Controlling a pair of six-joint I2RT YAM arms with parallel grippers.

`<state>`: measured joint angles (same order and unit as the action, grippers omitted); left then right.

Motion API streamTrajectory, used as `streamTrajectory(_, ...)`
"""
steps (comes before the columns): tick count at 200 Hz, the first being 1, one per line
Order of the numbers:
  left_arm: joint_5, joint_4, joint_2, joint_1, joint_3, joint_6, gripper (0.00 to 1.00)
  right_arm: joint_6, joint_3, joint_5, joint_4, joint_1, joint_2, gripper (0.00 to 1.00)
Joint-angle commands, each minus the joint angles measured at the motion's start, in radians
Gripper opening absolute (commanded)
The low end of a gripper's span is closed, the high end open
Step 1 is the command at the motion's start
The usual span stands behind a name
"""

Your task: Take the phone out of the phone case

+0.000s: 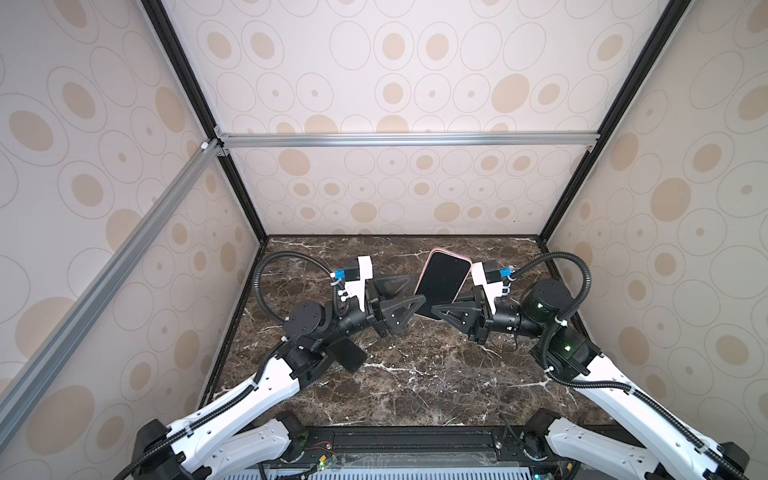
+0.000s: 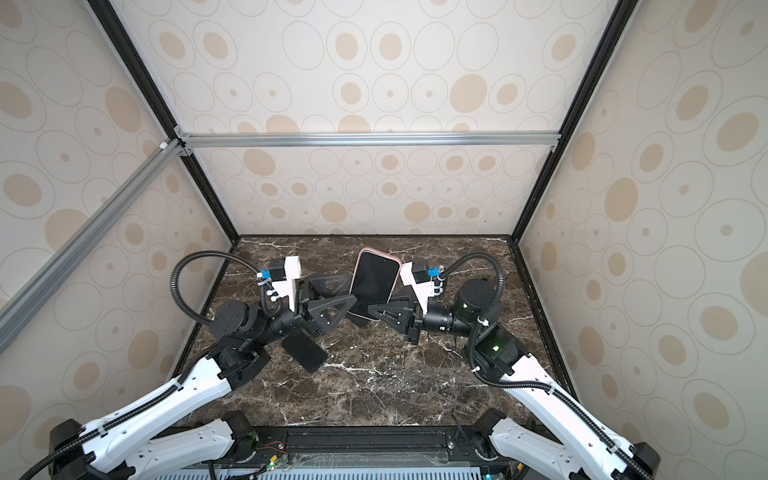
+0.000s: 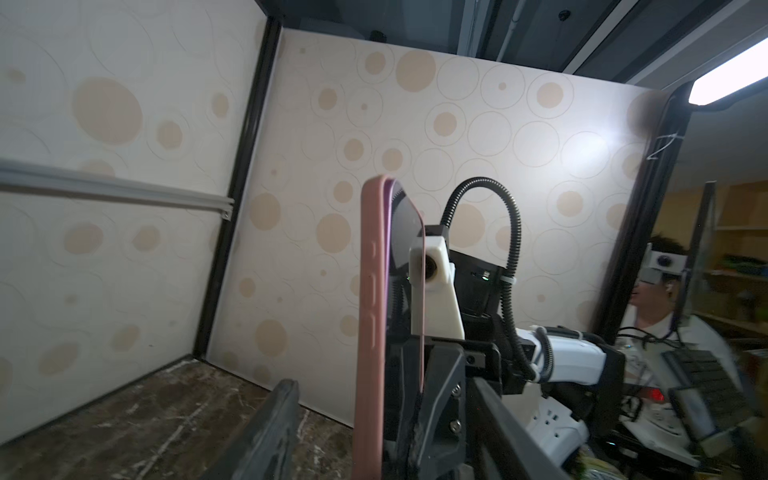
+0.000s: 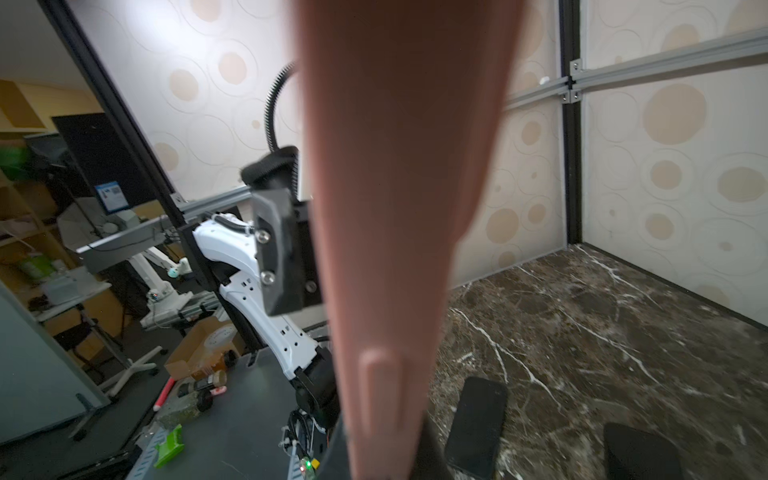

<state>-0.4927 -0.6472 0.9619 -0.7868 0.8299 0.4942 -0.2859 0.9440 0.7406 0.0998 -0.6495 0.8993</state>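
Observation:
The pink phone case [image 1: 450, 252] [image 2: 380, 251] is held upright above the marble table, and the phone's black screen [image 1: 442, 282] [image 2: 374, 278] shows inside it. My right gripper [image 1: 436, 307] [image 2: 370, 309] [image 4: 382, 465] is shut on the case's lower end. The case's pink side edge covers the middle of the right wrist view. My left gripper [image 1: 415, 287] [image 2: 350, 287] [image 3: 382, 415] is open, one finger on each side of the case's edge [image 3: 370, 311]. A gap shows between the case and the finger [image 3: 270, 428] on its far side.
A second black phone [image 1: 349, 353] [image 2: 305, 349] [image 4: 476, 424] lies flat on the dark marble table [image 1: 415, 374], partly under my left arm. Patterned walls with black posts close the left, back and right sides.

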Motion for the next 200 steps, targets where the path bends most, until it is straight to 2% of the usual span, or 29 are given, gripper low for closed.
streamTrajectory(1,0.133,0.227,-0.036,-0.005,0.134,-0.29,0.66,0.171,0.084,-0.13,-0.192,-0.006,-0.03,0.0)
streamTrajectory(21,0.184,0.337,-0.018,-0.027,0.209,-0.439,0.65,0.264,0.131,-0.214,-0.327,-0.007,-0.025,0.0)
streamTrajectory(39,0.271,0.341,-0.025,-0.082,0.221,-0.532,0.69,0.319,0.169,-0.289,-0.421,-0.015,-0.017,0.0)
streamTrajectory(74,0.425,0.355,-0.027,-0.197,0.218,-0.715,0.68,0.382,0.149,-0.505,-0.42,-0.111,-0.053,0.0)
streamTrajectory(109,0.434,0.353,-0.015,-0.236,0.197,-0.791,0.56,0.438,0.129,-0.619,-0.39,-0.188,-0.078,0.0)
streamTrajectory(140,0.443,0.338,-0.013,-0.239,0.181,-0.807,0.48,0.457,0.118,-0.646,-0.379,-0.21,-0.083,0.0)
streamTrajectory(200,0.438,0.32,-0.006,-0.242,0.179,-0.812,0.3,0.458,0.105,-0.571,-0.37,-0.211,-0.066,0.0)
